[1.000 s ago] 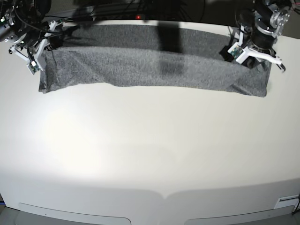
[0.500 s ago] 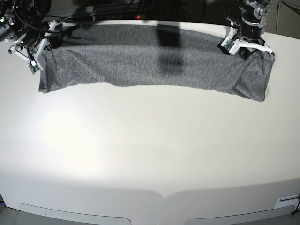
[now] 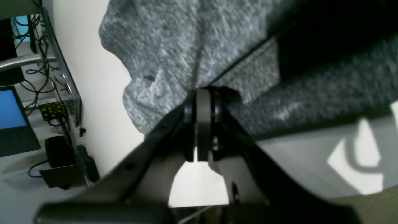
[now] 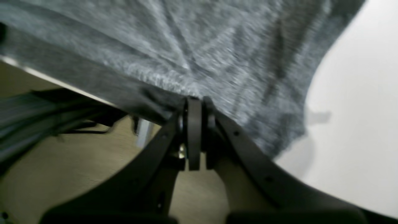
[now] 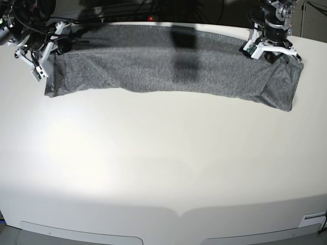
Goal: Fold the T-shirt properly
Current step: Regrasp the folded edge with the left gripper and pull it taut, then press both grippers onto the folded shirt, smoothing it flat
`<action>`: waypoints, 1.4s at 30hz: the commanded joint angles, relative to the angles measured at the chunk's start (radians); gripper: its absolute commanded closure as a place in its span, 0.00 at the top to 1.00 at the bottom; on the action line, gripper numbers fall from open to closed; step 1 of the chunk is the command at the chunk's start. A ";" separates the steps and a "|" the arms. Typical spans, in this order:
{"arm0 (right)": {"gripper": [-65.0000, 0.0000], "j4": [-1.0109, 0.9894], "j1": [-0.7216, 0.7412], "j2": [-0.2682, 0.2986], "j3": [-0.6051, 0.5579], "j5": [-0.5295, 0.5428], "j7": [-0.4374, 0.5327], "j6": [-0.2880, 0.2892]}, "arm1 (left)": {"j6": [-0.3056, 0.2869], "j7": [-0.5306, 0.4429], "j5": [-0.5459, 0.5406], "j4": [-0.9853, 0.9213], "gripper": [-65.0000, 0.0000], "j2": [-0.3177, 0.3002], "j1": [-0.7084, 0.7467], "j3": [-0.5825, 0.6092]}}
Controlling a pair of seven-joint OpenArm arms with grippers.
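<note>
hidden: you see both wrist views blurred | left gripper (image 3: 203, 93) pinched on T-shirt (image 5: 168, 66) hem at its tips | right gripper (image 4: 194, 101) likewise | change: T-shirt still in about the same place on table (image 5: 163, 168)

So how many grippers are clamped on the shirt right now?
2. The left gripper pinches the T-shirt at the base view's right end; the right gripper pinches its opposite end.
</note>
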 commanded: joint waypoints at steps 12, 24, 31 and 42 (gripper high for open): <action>0.45 0.018 0.000 0.011 0.007 0.068 0.009 0.005 | -0.004 0.026 0.027 0.087 0.00 -0.012 0.003 -0.005; 0.54 0.018 0.001 0.011 0.007 0.285 0.121 0.005 | 0.090 0.131 0.183 0.144 0.28 -0.012 0.003 -0.005; 0.54 0.018 0.013 -0.023 0.007 0.286 0.121 0.005 | 0.102 0.180 0.233 0.193 0.29 -0.012 0.003 -0.005; 0.54 0.016 0.137 -0.251 0.007 0.085 0.121 0.005 | 0.167 0.103 0.020 0.302 0.29 0.018 -0.003 -0.005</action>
